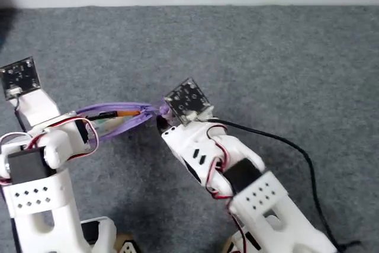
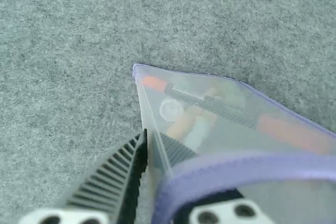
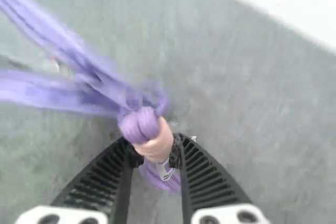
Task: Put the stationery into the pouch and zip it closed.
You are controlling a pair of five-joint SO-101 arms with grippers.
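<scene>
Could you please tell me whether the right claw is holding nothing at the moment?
No, the right claw is shut on one purple end of the pouch.

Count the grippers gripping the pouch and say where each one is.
2. The left gripper is shut on one end of the pouch. The right gripper pinches the purple tab at the opposite end.

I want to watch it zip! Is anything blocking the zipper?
Nothing visible does. The right gripper is shut on the zipper pull at one end of the pouch, and the pens lie down inside, not across its purple edges. The left gripper holds the far end.
</scene>
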